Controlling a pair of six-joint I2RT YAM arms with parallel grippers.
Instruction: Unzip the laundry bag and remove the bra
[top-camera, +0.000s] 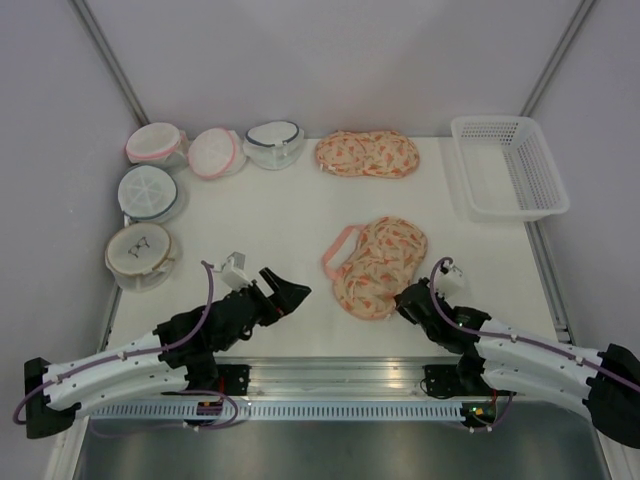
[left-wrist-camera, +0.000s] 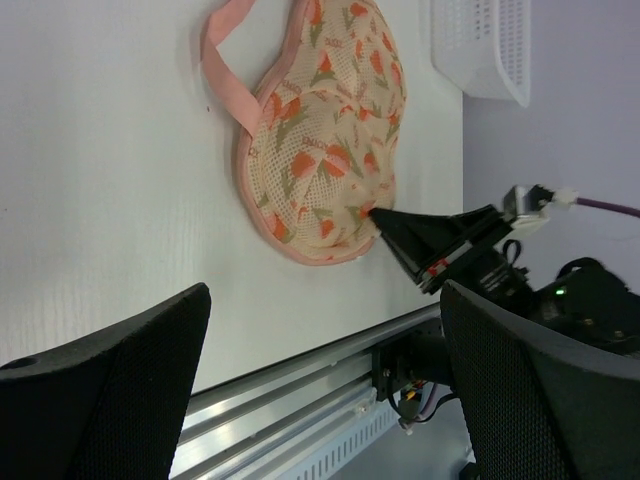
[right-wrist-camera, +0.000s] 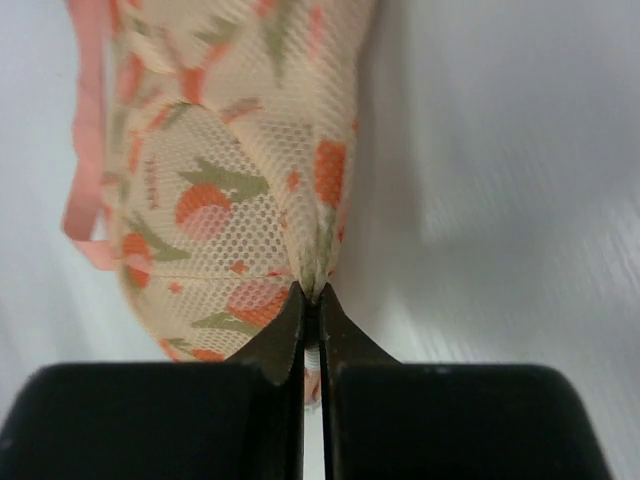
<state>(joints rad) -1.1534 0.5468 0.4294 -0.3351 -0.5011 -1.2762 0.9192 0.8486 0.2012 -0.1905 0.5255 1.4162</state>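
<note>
Right fingers (right-wrist-camera: 285, 345) pinched closed on near hem of laundry bag (right-wrist-camera: 230, 190), probably repositioning it. Left fingers (left-wrist-camera: 110, 400) spread wide, empty, lower left. Bag lies centre frame on desk (top-camera: 280, 220); bra not visible, presumably inside. Twin bag (top-camera: 367, 154) upper centre, untouched.

Laundry bag (top-camera: 378, 266) — peach mesh w/ orange-and-green print, pink trim & loop; twin bag (top-camera: 367, 154) carries the same pattern. Table (top-camera: 270, 215) and basket (top-camera: 508, 168) white. Round mesh bags: pink-rim bag (top-camera: 155, 143), second pink-rim bag (top-camera: 215, 152), dark-rim bag (top-camera: 273, 143), pale-blue bag (top-camera: 150, 190), tan bag (top-camera: 140, 252). Left gripper (top-camera: 288, 285) and right gripper (top-camera: 398, 297) black — cable (left-wrist-camera: 610, 207) purple.
</note>
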